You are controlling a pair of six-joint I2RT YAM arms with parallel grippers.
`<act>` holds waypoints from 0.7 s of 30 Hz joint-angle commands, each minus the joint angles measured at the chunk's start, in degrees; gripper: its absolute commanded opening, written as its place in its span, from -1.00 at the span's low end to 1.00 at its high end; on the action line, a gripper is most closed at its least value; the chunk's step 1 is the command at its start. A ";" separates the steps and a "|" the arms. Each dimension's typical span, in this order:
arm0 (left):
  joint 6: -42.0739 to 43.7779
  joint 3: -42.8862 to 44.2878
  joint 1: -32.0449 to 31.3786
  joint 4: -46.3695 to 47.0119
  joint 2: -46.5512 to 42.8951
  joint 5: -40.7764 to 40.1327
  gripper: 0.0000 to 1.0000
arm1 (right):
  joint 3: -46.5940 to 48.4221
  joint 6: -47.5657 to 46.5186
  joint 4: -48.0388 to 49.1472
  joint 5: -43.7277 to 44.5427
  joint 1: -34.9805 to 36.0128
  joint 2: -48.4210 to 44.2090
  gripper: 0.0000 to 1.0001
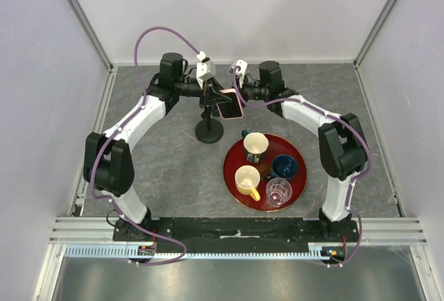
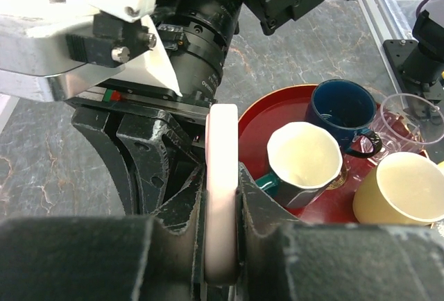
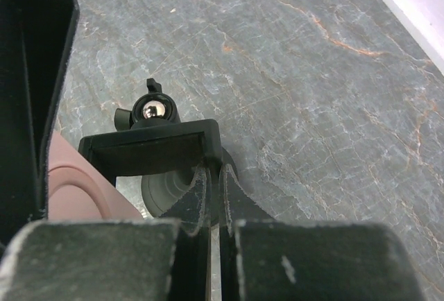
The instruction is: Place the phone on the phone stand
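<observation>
The phone (image 1: 229,105), flat with a pink rim, is held off the table just right of the phone stand (image 1: 209,133), whose black disc base stands on the grey table. My left gripper (image 1: 211,100) is shut on the phone; in the left wrist view the fingers (image 2: 263,204) squeeze its pink edge (image 2: 223,148). My right gripper (image 1: 234,93) is shut on the stand's black clamp head (image 3: 149,150), pinching its right end above the ball joint (image 3: 149,110). The phone's pink back shows at lower left in the right wrist view (image 3: 76,190).
A red round tray (image 1: 232,159) lies right of the stand. It holds a white-lined dark cup (image 1: 255,145), a blue cup (image 1: 284,167), a yellow cup (image 1: 248,179) and a clear glass (image 1: 278,191). White walls enclose the table.
</observation>
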 commanded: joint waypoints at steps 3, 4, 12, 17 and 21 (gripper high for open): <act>7.81 3.68 0.90 0.14 -0.29 -1.18 -0.95 | 6.85 -4.73 -9.54 -10.41 -0.16 3.05 -1.00; 8.08 3.51 1.16 -0.04 -0.29 -1.28 -0.95 | 6.94 -4.91 -9.54 -10.60 -0.33 3.40 -1.00; 7.21 -0.61 2.48 -2.25 -2.20 -3.90 -0.95 | 6.33 -4.39 -8.41 -4.90 -0.07 3.05 -1.00; -0.08 -7.47 2.30 0.40 -8.10 -11.36 -0.95 | -3.31 4.11 6.25 7.84 0.72 -0.02 -1.00; -4.47 -12.13 -0.06 1.62 -13.63 -26.18 -0.95 | -11.42 10.81 23.72 13.73 1.68 -3.79 -1.00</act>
